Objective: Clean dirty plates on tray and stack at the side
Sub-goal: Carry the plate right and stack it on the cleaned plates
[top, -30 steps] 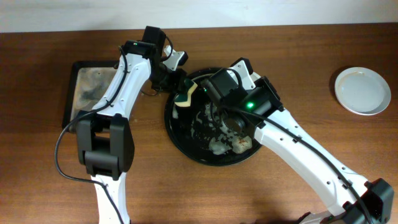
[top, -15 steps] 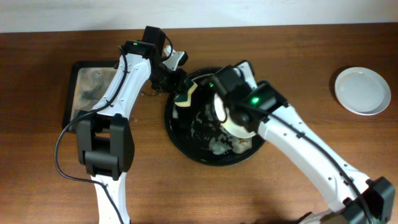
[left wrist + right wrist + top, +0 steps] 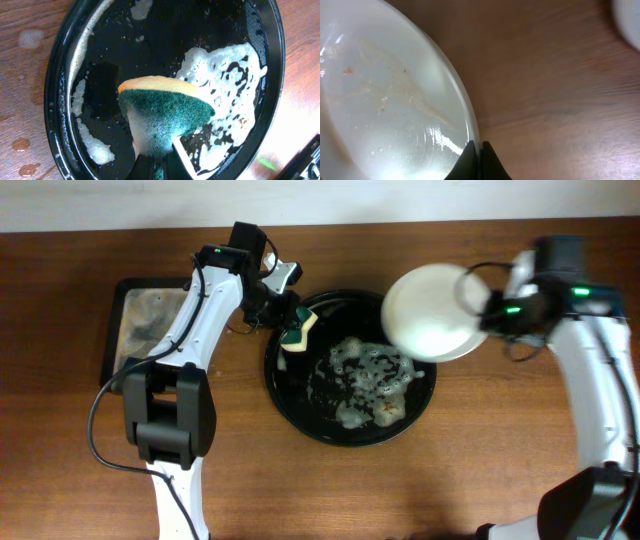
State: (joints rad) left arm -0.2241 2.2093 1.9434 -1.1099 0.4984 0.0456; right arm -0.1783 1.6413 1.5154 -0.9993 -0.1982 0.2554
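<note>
My right jaws pinch the rim of the white plate, held over the 2 o'clock edge of the black basin; faint smears show on its face. My left jaws clamp the green sponge at the basin's 11 o'clock. A second plate lies on the worktop, at 3 o'clock.

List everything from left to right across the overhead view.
tray → sponge held in the left claw → white plate → right claw gripping its rim. The black basin spans the middle under sponge and plate, so it is left out.
</note>
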